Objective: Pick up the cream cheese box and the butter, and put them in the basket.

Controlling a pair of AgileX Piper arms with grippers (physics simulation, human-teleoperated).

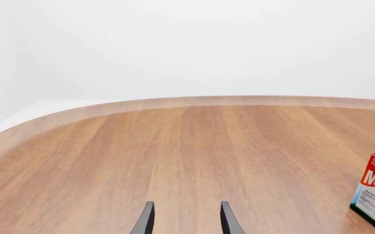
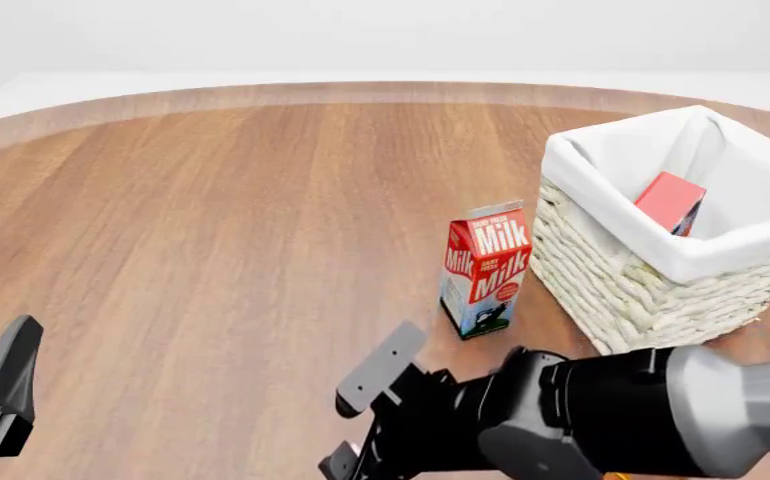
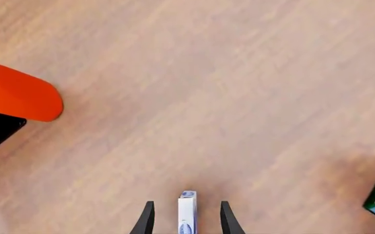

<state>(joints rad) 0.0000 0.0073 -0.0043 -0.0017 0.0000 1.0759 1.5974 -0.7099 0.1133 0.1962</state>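
The basket (image 2: 652, 290) sits at the right side of the front view. The red butter (image 2: 669, 201) is inside it, leaning against the white cloth. A milk carton (image 2: 484, 268) stands upright just left of the basket, not touching it.

The right gripper (image 2: 372, 425) is low in the middle of the front view, above the bare table (image 2: 225, 220). In the right wrist view its jaws are apart. The cream cheese box (image 3: 187, 213) stands on its thin edge between the two fingers (image 3: 144, 219). There is a small gap on each side, so they are not squeezing it.

The left gripper (image 1: 186, 219) is at the lower left corner of the front view. Its jaws are apart and hold nothing.
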